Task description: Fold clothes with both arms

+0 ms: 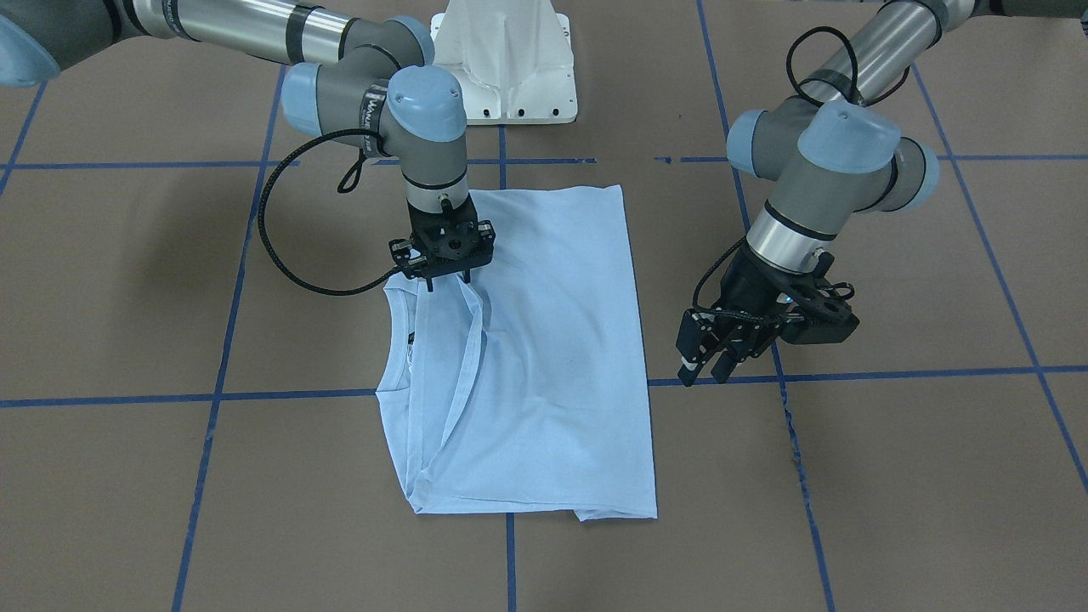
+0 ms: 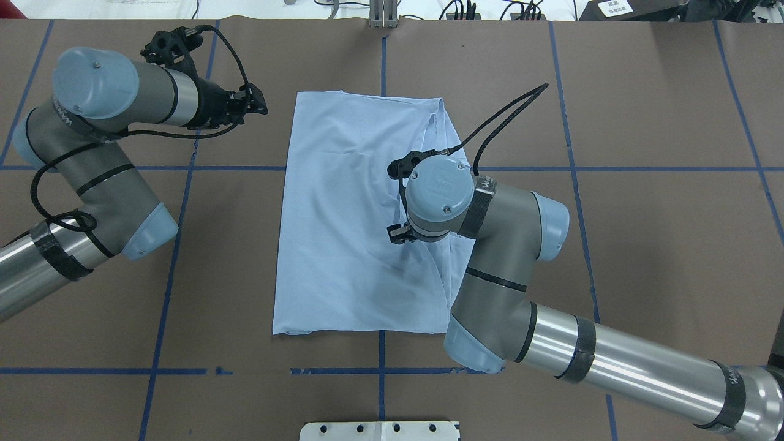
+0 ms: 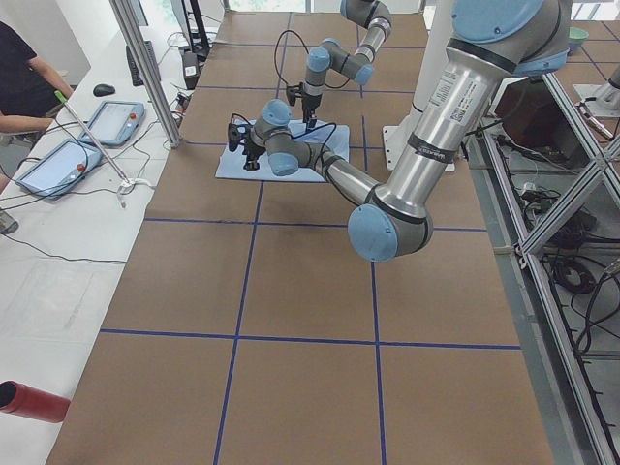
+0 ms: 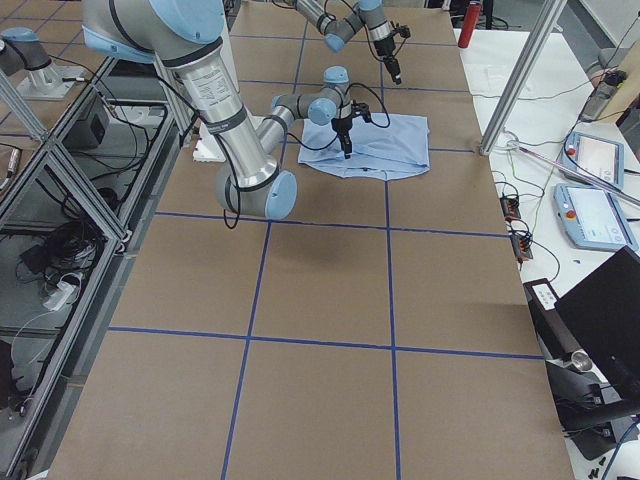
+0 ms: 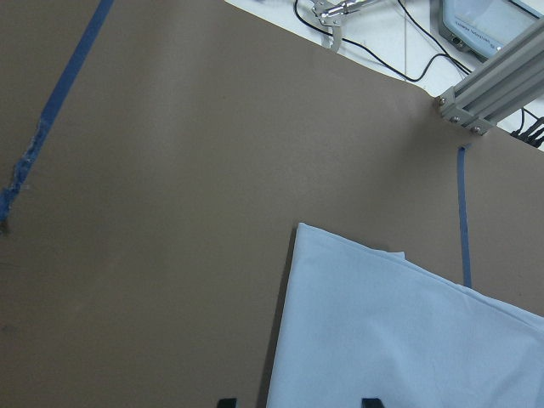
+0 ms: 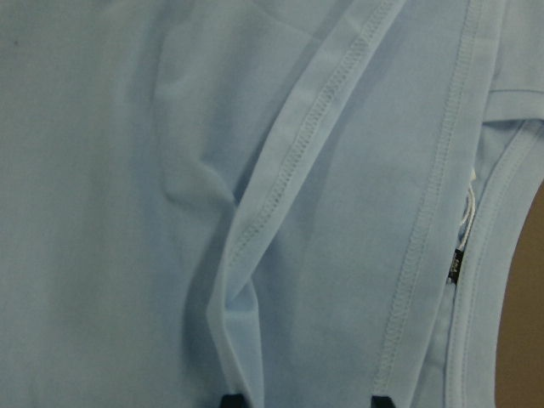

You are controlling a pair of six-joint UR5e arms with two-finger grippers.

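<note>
While the table (image 1: 892,493) carries the light blue T-shirt (image 1: 552,357) near its middle, the garment lies partly folded into a narrow rectangle, with one side turned in over the body. The right arm (image 1: 255,34) reaches down onto the shirt; the left arm (image 1: 841,161) hangs beside it, clear of the cloth.

The right gripper (image 1: 448,283) points straight down at the collar end, fingers spread at medium width and clamping nothing. The left gripper (image 1: 704,371) hovers over bare table just off the shirt's long edge, fingers likewise apart and empty.

A raised hem ridge (image 6: 297,144) stands up close to one right fingertip, beside the collar (image 1: 406,357) and the dark neck label (image 6: 456,265).

Hazards, as judged:
- Closing here may pinch only the ridge's top layer, so lifting would peel the fold open.
- A deep pinch may gather several layers and drag the whole shirt.
- The left gripper is off the cloth; a one-sided lift would skew the fold.
</note>
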